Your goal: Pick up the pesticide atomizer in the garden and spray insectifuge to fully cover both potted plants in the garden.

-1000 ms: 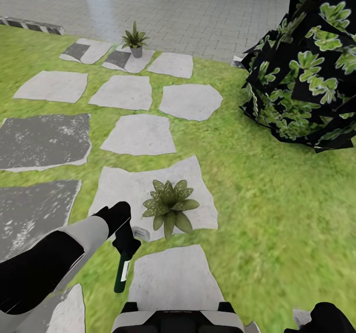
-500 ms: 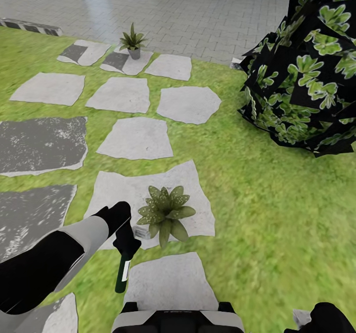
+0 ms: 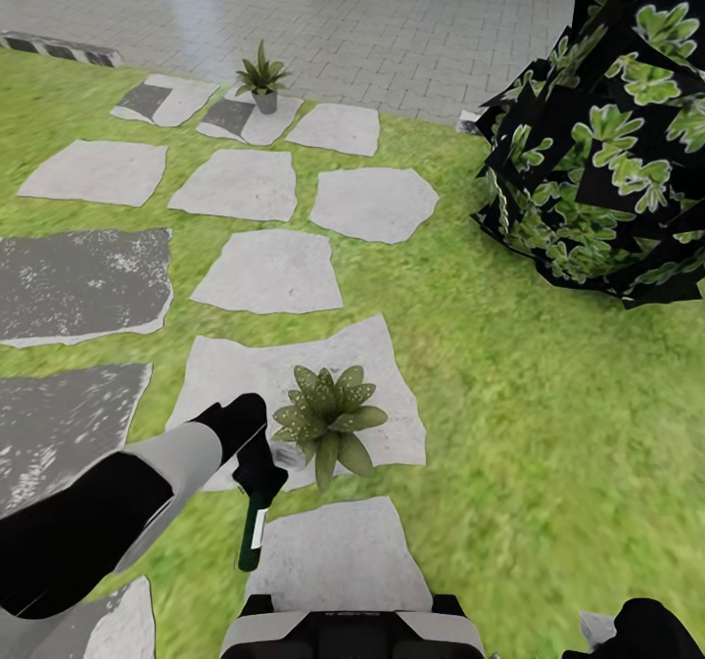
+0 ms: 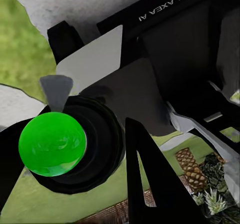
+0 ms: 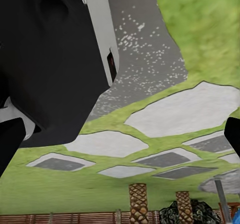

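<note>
Pesticide atomizer point(image 3: 252, 540) beside near potted plant point(image 3: 326, 418)

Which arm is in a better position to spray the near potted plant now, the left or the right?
The left, probably. The left gripper already holds the spray bottle, with its trigger head right beside the near potted plant. The right arm sits low at the far side, away from both.

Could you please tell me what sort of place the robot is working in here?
It looks like a garden: a green lawn crossed by grey stepping stones, a small potted plant on one stone, and a big dark bush beside grey paving.
</note>
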Motion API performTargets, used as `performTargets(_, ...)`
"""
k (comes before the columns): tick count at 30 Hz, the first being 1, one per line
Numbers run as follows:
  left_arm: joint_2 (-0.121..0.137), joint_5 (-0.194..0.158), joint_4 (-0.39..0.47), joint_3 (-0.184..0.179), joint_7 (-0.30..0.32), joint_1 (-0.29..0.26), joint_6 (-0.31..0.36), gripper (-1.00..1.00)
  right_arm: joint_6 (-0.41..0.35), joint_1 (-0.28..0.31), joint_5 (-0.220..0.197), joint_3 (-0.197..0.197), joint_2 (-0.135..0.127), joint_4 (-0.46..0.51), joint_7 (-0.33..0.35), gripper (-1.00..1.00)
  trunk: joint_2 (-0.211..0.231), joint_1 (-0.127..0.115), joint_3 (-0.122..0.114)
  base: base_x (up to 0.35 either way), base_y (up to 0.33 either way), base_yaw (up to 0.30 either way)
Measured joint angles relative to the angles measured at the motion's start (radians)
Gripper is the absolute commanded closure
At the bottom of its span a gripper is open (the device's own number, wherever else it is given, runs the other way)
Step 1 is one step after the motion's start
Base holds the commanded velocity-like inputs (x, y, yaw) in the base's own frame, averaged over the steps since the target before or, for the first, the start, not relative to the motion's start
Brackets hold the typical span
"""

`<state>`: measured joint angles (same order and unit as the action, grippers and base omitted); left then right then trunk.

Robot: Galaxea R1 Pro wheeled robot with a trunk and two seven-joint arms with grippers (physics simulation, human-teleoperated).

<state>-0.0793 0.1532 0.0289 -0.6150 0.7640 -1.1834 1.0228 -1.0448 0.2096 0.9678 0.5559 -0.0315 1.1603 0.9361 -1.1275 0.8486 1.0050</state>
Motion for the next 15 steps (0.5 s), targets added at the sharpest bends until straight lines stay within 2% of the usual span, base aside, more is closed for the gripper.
performTargets(2,-0.013,0.001,0.002,-0.002,0.0,-0.004,0.0,1.0,0.0,0.0,0.0,0.0,0.0,0.0,0.0,-1.0,0.0,0.0,0.0,0.0,0.0,0.0)
performTargets(4,-0.019,0.001,0.001,-0.003,0.0,-0.037,-0.001,1.0,0.0,0.0,0.0,0.0,0.001,0.0,0.0,-1.0,0.0,0.0,0.0,0.0,0.0,0.0)
performTargets(7,-0.021,0.0,-0.001,-0.001,0.0,-0.067,-0.001,1.0,0.0,0.0,0.0,0.0,0.001,0.0,0.0,-1.0,0.0,0.0,0.0,0.0,0.0,0.0)
performTargets(15,-0.023,-0.001,0.0,0.0,0.0,-0.091,-0.001,1.0,0.0,0.0,-0.001,0.002,-0.001,0.001,0.001,-1.0,0.0,0.0,0.001,0.0,0.0,0.0)
